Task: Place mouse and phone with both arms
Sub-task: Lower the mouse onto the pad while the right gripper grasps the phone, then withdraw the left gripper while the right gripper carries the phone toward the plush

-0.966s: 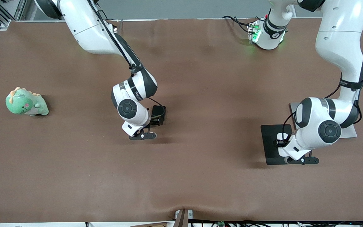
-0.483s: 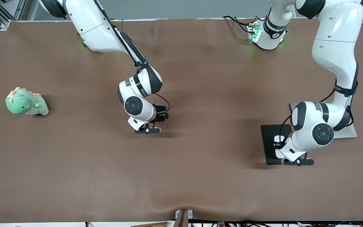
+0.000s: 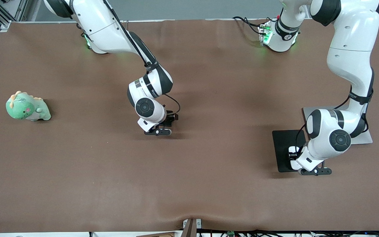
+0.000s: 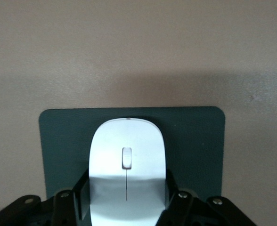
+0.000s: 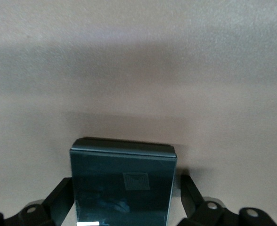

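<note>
Left gripper point(image 4: 126, 207) clamped on the mouse point(image 4: 126, 165), one finger point(image 4: 82, 195) on each flank, low over the black pad point(image 3: 283, 144) at the left arm's end of the worktop point(image 3: 209, 184) (contact with pad not discernible). Right gripper point(image 5: 124, 202) open, with the phone point(image 5: 123, 186) between its fingers, over mid-worktop. Green plush toy point(image 3: 27, 107) lying near the right arm's end.

glossy white mouse point(image 4: 126, 174); glassy black phone point(image 5: 123, 192); matt pad point(image 4: 195, 141)
</note>
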You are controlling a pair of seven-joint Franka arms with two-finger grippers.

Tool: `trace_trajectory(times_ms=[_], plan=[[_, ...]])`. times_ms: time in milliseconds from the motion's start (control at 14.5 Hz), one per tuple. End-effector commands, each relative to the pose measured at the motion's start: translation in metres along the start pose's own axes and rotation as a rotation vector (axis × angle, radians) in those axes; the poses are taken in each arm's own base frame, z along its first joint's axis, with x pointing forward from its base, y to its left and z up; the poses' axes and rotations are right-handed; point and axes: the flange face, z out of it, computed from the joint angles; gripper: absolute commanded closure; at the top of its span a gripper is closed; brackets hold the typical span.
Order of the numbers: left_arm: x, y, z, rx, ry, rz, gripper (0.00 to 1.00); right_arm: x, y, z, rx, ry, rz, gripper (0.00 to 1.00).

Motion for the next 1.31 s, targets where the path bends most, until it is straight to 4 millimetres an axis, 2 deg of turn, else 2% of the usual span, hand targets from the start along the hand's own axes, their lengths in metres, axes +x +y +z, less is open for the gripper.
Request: trace_trajectory(times_ms=[0, 69, 138, 207, 345, 483, 690, 759, 897, 966, 1034, 1241], plan=[[0.001, 0.002, 0.004, 0.002, 0.007, 0.022, 0.88, -0.007, 0.001, -0.002, 0.010, -0.002, 0.043, 0.03], [0.001, 0.002, 0.005, 0.000, 0.005, 0.021, 0.53, -0.007, 0.000, -0.003, 0.009, -0.006, 0.059, 0.42], [0.001, 0.003, 0.005, 0.000, 0.007, 0.022, 0.01, -0.007, 0.000, -0.003, 0.010, -0.007, 0.074, 0.81], [0.001, 0.003, 0.002, 0.001, 0.010, 0.025, 0.00, -0.005, 0.001, -0.005, 0.011, -0.007, 0.085, 0.95], [0.003, 0.000, -0.009, 0.001, 0.018, 0.026, 0.00, 0.000, 0.007, -0.008, 0.015, -0.005, 0.084, 1.00], [0.005, -0.006, -0.045, 0.006, 0.021, 0.032, 0.00, 0.005, 0.015, -0.012, 0.019, -0.003, 0.095, 1.00], [0.002, -0.027, -0.109, 0.018, -0.007, 0.028, 0.00, 0.009, 0.030, -0.021, -0.008, -0.031, 0.110, 1.00], [0.000, -0.031, -0.128, 0.021, -0.009, 0.033, 0.00, 0.011, 0.039, -0.025, -0.018, -0.045, 0.121, 1.00], [-0.008, -0.038, -0.163, 0.026, -0.027, 0.077, 0.00, 0.018, 0.062, -0.047, -0.028, -0.066, 0.113, 1.00], [-0.012, -0.056, -0.181, 0.028, -0.034, 0.082, 0.00, 0.020, 0.074, -0.056, -0.029, -0.078, 0.106, 1.00], [-0.017, -0.062, -0.202, 0.028, -0.034, 0.105, 0.00, 0.021, 0.087, -0.063, -0.027, -0.088, 0.104, 1.00], [-0.037, -0.058, -0.261, -0.001, -0.042, 0.120, 0.00, 0.020, 0.143, -0.072, -0.022, -0.097, 0.057, 1.00]])
